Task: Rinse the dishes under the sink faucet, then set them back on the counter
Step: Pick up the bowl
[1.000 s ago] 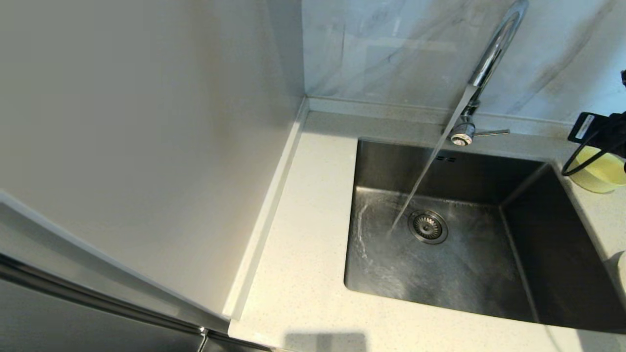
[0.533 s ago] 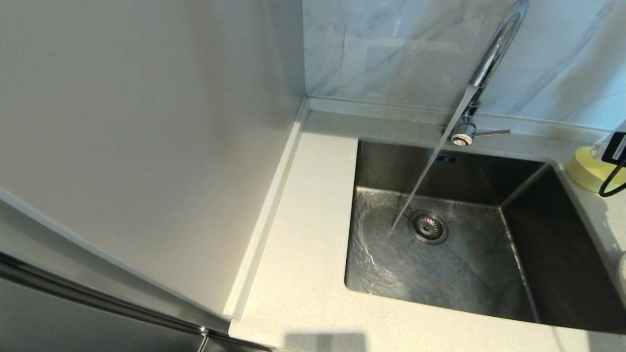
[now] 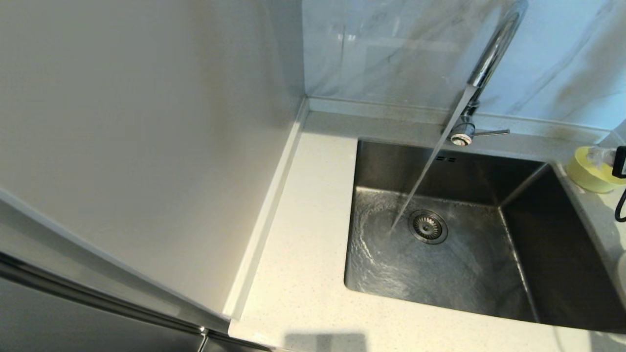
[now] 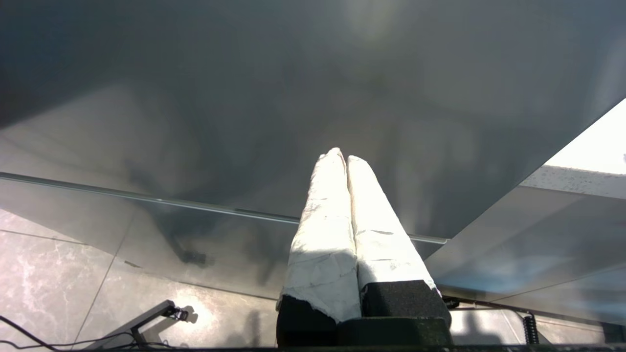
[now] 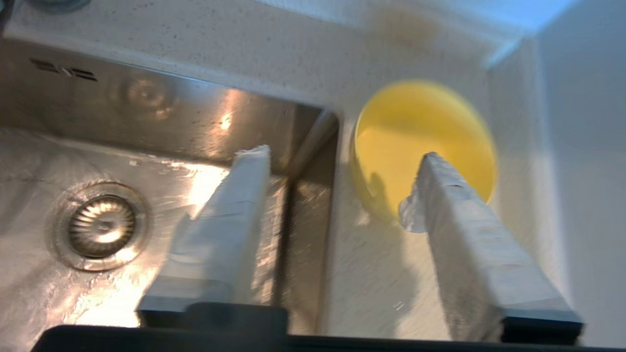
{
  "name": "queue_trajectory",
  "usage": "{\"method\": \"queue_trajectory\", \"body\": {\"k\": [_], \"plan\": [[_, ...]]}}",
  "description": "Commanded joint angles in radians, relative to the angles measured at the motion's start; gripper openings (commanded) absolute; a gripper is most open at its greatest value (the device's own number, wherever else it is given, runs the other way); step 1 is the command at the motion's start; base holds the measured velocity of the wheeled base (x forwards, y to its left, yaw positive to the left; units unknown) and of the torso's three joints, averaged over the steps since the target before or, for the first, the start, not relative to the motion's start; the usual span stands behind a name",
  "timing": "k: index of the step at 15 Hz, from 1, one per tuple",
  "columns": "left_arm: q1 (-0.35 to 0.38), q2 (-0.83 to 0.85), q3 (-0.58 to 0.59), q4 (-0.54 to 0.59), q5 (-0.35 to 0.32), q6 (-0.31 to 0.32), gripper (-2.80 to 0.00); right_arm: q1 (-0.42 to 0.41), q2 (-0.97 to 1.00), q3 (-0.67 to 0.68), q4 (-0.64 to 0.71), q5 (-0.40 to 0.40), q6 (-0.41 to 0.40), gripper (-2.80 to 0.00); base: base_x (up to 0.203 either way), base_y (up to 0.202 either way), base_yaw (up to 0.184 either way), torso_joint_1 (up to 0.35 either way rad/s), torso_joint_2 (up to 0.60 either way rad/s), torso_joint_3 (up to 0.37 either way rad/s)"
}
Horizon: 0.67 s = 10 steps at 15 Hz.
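Head view: the faucet, a curved chrome gooseneck, runs a stream into the sink, a brushed steel basin with a round strainer. The bowl, pale yellow and matte, stands on the speckled stone bench beside the sink's far right corner, clear of the water, probably still waiting to be rinsed. A cream dish is barely visible at the right edge.

Left wrist view: the left gripper hangs parked above bench level, white-wrapped fingers pressed together, holding nothing.

Right wrist view: the right gripper hovers above the bowl, fingers spread apart, empty, apparently not touching it.
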<state>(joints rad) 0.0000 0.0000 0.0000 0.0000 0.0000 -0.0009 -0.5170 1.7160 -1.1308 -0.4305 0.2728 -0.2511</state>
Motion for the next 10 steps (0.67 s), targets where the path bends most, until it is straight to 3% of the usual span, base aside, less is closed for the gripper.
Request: {"method": "queue_trajectory", "body": {"k": [1, 3, 5, 7, 10], "plan": [[0.000, 0.000, 0.000, 0.000, 0.000, -0.001, -2.80, -0.003, -0.001, 0.011, -0.007, 0.002, -0.079, 0.00, 0.000, 0.000, 0.000, 0.000, 0.00, 0.000], [0.000, 0.000, 0.000, 0.000, 0.000, 0.001, -2.80, -0.007, 0.020, 0.012, -0.007, 0.006, -0.158, 0.00, 0.000, 0.000, 0.000, 0.000, 0.00, 0.000], [0.000, 0.000, -0.002, 0.000, 0.000, 0.000, -2.80, -0.005, 0.022, 0.019, 0.007, 0.008, -0.174, 0.00, 0.000, 0.000, 0.000, 0.000, 0.00, 0.000], [0.000, 0.000, 0.000, 0.000, 0.000, -0.001, -2.80, -0.007, 0.030, 0.001, 0.110, 0.017, -0.234, 0.00, 0.000, 0.000, 0.000, 0.000, 0.00, 0.000], [0.000, 0.000, 0.000, 0.000, 0.000, -0.001, -2.80, -0.007, 0.089, -0.129, 0.224, 0.051, -0.287, 0.00, 0.000, 0.000, 0.000, 0.000, 0.00, 0.000]]}}
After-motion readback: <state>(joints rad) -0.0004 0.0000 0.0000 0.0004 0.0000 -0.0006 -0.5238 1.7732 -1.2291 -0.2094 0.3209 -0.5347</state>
